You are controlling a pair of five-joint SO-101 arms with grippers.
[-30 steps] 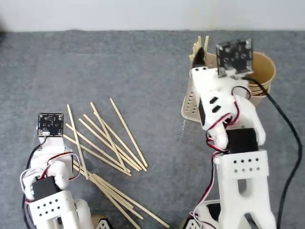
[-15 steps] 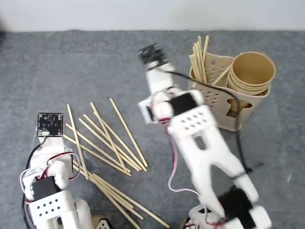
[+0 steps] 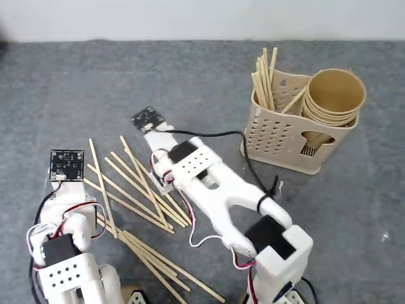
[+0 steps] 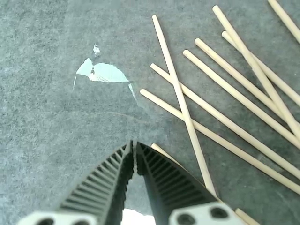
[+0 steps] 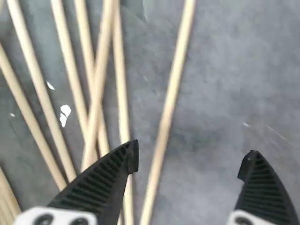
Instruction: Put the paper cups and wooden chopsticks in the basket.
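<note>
Several loose wooden chopsticks lie fanned on the grey mat at the centre left. My right arm stretches over the pile's right side. Its gripper hangs open just above the mat, with one chopstick running between the fingers and more chopsticks beside one fingertip. My left gripper is shut and empty, low over the mat at the pile's left end, with chopsticks beside it. The beige basket at the back right holds a stack of paper cups and several upright chopsticks.
A pale torn patch marks the mat ahead of my left gripper. The left arm stands at the front left corner. Open mat lies between the pile and the basket.
My right arm has swung from over the basket leftwards and down to the chopstick pile. The left arm has stayed still.
</note>
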